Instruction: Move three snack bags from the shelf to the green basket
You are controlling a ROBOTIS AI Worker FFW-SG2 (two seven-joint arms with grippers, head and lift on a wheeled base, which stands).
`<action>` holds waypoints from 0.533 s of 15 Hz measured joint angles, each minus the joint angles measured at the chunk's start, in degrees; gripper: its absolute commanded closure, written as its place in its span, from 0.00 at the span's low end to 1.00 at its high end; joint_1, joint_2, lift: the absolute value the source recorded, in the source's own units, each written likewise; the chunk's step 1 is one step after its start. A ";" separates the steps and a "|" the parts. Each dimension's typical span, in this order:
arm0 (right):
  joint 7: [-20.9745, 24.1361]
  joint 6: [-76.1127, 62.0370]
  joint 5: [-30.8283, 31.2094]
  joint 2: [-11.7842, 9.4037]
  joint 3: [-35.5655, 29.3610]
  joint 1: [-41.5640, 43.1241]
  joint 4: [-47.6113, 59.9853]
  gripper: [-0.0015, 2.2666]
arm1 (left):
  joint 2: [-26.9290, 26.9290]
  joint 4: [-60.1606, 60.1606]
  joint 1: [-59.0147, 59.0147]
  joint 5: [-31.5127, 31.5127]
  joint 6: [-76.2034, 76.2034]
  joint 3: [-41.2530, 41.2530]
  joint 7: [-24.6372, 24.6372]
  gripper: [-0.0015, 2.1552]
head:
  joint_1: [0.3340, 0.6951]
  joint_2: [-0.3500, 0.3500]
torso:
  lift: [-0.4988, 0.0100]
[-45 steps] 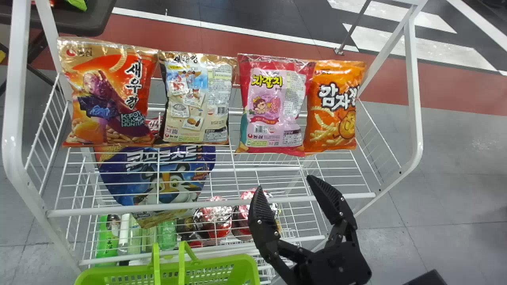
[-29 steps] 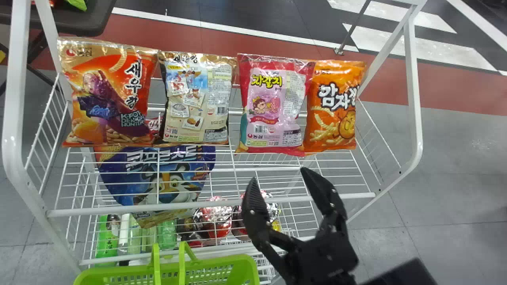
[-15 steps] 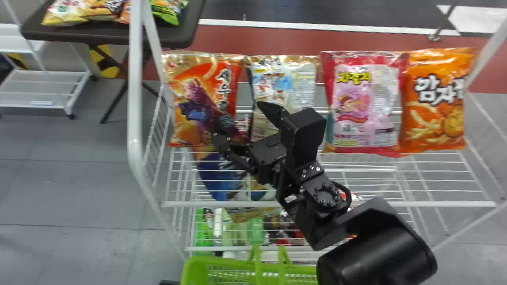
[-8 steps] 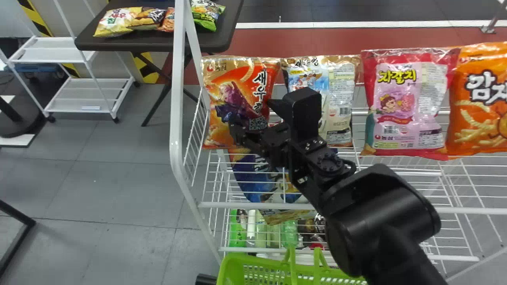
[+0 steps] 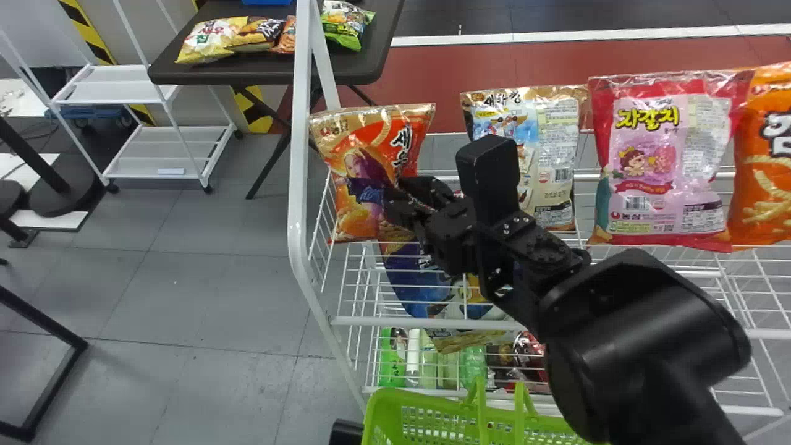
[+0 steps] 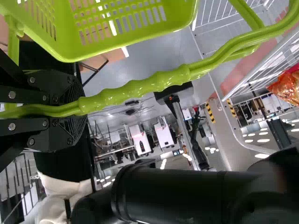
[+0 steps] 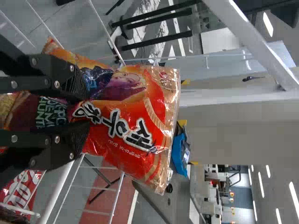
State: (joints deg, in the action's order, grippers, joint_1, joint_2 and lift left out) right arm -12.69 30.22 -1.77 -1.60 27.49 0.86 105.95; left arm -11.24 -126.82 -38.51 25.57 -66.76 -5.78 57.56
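Head view: the right claw point(image 5: 405, 196) is pinching a red-orange snack bag point(image 5: 377, 133) at the left end of a white wire shelf point(image 5: 426, 322), the bag leaning slightly as the two fingers are pressing on its sides. Farther right along the same shelf, a tan bag point(image 5: 556, 148), a pink bag point(image 5: 642, 167) and a bright orange bag point(image 5: 766, 185) are standing in a row. A blue bag point(image 5: 411, 287) is showing through the wires, with bottles point(image 5: 391, 364) standing lower down. In front of the shelf and below it, the green basket point(image 5: 383, 426) is waiting with its top facing up. Left wrist view: the left claw point(image 6: 78, 109) is holding the basket's handle point(image 6: 135, 88). Behind the shelf, a dark bench point(image 5: 247, 75) is carrying several more snack packs point(image 5: 213, 40), and a white rack point(image 5: 117, 93) is standing nearby.
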 measured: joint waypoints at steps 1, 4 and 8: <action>-0.03 0.28 0.23 -0.89 -0.08 -1.47 2.79 0.94 | 0.10 0.00 0.00 -0.03 0.00 -0.04 0.00 0.72 | 1.00 0.68 | 0.89; -0.33 3.77 0.40 -4.42 -1.61 -7.19 14.91 0.94 | 0.50 -0.08 -0.14 -0.23 0.00 -0.07 -0.08 0.72 | 1.00 0.61 | 0.89; -0.32 8.10 -3.83 -11.27 -10.59 -19.90 33.98 0.94 | 0.78 -0.26 -0.25 -0.42 0.00 -0.11 -0.08 0.72 | 1.00 0.37 | 0.89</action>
State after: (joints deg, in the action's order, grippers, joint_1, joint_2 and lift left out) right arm -13.01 38.32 -5.60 -12.87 16.90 -19.04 139.94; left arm -10.47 -127.09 -38.76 25.15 -66.76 -5.89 57.47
